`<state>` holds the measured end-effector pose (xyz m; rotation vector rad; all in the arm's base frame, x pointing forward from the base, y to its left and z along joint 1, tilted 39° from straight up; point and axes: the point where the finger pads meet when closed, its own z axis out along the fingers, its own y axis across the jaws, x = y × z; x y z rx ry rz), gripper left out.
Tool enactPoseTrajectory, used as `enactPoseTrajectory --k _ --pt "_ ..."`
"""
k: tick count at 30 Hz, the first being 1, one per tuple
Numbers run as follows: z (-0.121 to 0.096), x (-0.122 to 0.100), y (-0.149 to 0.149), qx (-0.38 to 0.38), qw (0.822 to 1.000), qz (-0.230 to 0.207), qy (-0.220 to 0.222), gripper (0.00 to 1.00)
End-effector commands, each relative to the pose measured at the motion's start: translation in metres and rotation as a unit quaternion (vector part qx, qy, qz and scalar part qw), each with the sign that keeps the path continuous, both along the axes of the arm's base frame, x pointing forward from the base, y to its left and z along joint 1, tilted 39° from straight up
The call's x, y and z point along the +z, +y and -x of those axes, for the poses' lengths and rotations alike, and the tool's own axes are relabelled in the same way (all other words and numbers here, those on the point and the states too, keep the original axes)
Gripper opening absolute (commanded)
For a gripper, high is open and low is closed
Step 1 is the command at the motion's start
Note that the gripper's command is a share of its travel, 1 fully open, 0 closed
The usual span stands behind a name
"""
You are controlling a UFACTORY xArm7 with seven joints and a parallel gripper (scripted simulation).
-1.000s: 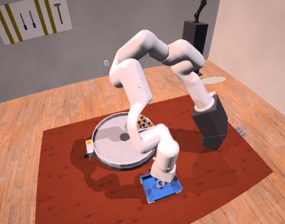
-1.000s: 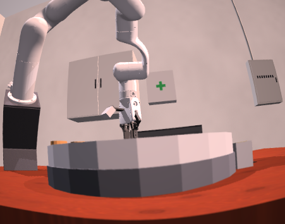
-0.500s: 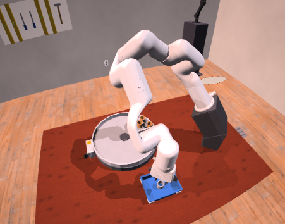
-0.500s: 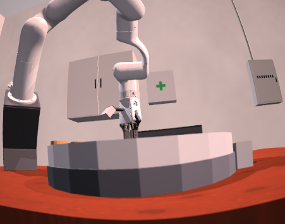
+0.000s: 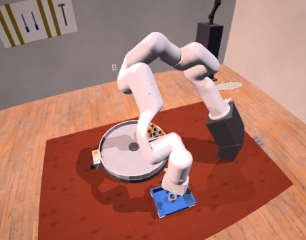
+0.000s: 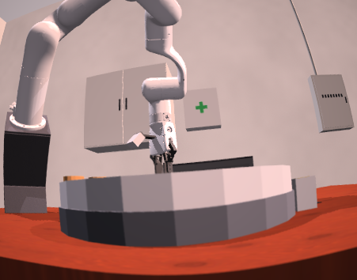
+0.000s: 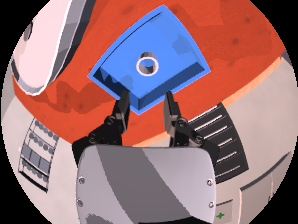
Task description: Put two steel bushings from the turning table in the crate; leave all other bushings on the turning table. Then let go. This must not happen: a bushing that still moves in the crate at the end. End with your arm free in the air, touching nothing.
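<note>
A steel bushing (image 5: 172, 201) (image 7: 146, 54) stands upright inside the blue crate (image 5: 165, 209) (image 7: 167, 30), near the middle of its floor. My gripper (image 6: 164, 170) (image 7: 146, 99) is part open, pointing down above the crate, with nothing between its fingers; the bushing is clear of both fingertips. In the top view the arm's wrist hides most of the fingers. The grey turning table (image 5: 116, 163) (image 6: 197, 191) holds a group of bushings at its back right: several orange-brown ones (image 5: 150, 133) (image 6: 73, 178) and at least one grey steel one (image 5: 155, 134). The arm partly hides that area.
The turning table's raised rim stands close behind and left of the crate. A small box with a yellow button (image 5: 95, 153) is at the table's left side. A hub (image 5: 134, 146) rises at its centre. The arm's dark pedestal (image 5: 226, 135) stands at the right.
</note>
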<state>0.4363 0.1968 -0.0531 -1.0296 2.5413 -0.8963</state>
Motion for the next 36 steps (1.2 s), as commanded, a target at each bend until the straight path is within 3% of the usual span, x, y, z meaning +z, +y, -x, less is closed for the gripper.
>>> enactPoseTrajectory --k 1,3,4,23,36 --pt "0.000 0.001 0.002 0.001 1.000 -0.001 -0.001 0.48" --pt "0.000 0.001 0.002 0.001 1.000 -0.001 -0.001 0.48" --pt "0.000 0.001 0.002 0.001 1.000 -0.001 -0.001 0.10" --pt "0.001 0.005 -0.007 0.004 1.000 -0.006 -0.012 0.10" --pt "0.013 0.020 -0.041 0.010 0.999 -0.030 -0.042 0.10"
